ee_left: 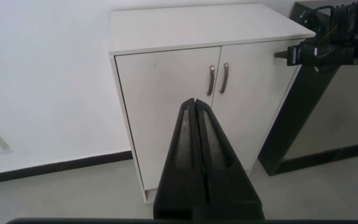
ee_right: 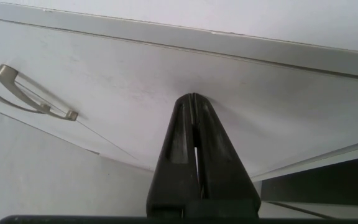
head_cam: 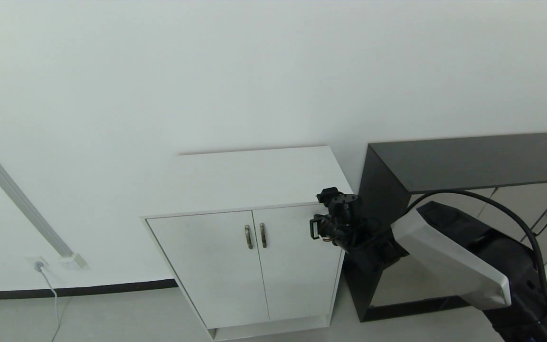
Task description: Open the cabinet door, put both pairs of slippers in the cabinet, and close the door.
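Cabinet door [head_cam: 297, 270] shut, with my right arm stretched up to its outer top corner.

From the head view I see the white cabinet [head_cam: 249, 180] against the wall [head_cam: 159, 71], both doors closed and the two handles [head_cam: 254, 236] side by side at the middle seam; my right arm reaches in from the right, past the black cabinet [head_cam: 468, 159], and the right gripper [head_cam: 315, 228] sits high in front of the right-hand door. On the left wrist view the left gripper [ee_left: 195, 102] hangs well back from the cabinet above the floor [ee_left: 73, 193], fingers pressed together on nothing. On the right wrist view the right gripper's fingers meet at the tips, empty, close against the door panel; whether they touch it I cannot tell.
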Motion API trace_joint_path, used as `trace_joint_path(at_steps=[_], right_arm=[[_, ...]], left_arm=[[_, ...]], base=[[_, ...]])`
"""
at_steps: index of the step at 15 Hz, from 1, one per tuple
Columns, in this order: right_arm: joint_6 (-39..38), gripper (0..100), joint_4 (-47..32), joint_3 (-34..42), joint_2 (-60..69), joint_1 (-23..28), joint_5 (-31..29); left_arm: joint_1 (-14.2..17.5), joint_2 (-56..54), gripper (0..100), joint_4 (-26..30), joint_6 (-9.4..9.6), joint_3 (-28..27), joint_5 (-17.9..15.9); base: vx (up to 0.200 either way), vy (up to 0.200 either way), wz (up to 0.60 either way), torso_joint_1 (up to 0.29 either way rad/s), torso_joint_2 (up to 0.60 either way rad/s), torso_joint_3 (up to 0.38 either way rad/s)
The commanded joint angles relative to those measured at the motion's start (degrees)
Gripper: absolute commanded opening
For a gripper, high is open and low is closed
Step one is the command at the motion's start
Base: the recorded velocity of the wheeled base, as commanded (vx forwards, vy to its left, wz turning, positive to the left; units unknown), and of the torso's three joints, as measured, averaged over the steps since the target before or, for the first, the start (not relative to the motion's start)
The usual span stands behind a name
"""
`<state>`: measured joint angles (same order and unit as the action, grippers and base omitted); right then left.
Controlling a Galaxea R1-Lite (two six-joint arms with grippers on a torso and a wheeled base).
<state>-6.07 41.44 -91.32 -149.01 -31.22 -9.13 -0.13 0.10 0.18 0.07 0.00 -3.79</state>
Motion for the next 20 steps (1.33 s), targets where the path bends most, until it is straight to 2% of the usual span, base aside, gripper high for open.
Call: trace_joint_path(at_steps=[1, 5, 7, 10, 13, 16, 18, 19, 20], right_arm=[[-0.1, 0, 0.1, 3.3, 3.0, -0.3, -1.2], [0.0, 0, 5.5, 15.0, 9.8, -1.7, -1.4], [0.4, 0, 12.6, 26.5, 15.8, -2.0, -1.4], [0.3, 0, 14.3, 38.8, 24.9, 0.0, -1.5], [0.4, 0, 14.3, 47.5, 34.0, 4.6, -2.0], [1.9, 0, 14.2, 56.4, 42.7, 12.3, -3.9], [3.8, 0, 14.3, 62.6, 48.5, 17.7, -3.4], [3.9, 0, 14.3, 62.8, 48.8, 17.9, -3.4], [5.4, 0, 14.1, 68.3, 54.4, 21.5, -1.8]], left_arm=[[0.0, 0.0, 0, 0.0, 0.01, 0.0, 0.0], [0.0, 0.0, 0, 0.0, -0.07, 0.0, 0.0], [0.0, 0.0, 0, 0.0, 0.01, 0.0, 0.0], [0.0, 0.0, 0, 0.0, -0.07, 0.0, 0.0], [0.0, 0.0, 0, 0.0, -0.07, 0.0, 0.0], [0.0, 0.0, 0, 0.0, -0.07, 0.0, 0.0], [0.0, 0.0, 0, 0.0, -0.07, 0.0, 0.0], [0.0, 0.0, 0, 0.0, -0.07, 0.0, 0.0], [0.0, 0.0, 0, 0.0, -0.07, 0.0, 0.0]], base=[[0.000, 0.000, 0.00, 0.000, 0.00, 0.000], [0.000, 0.000, 0.00, 0.000, 0.00, 0.000], [0.000, 0.000, 0.00, 0.000, 0.00, 0.000], [0.000, 0.000, 0.00, 0.000, 0.00, 0.000], [0.000, 0.000, 0.00, 0.000, 0.00, 0.000], [0.000, 0.000, 0.00, 0.000, 0.00, 0.000], [0.000, 0.000, 0.00, 0.000, 0.00, 0.000], [0.000, 0.000, 0.00, 0.000, 0.00, 0.000], [0.000, 0.000, 0.00, 0.000, 0.00, 0.000]])
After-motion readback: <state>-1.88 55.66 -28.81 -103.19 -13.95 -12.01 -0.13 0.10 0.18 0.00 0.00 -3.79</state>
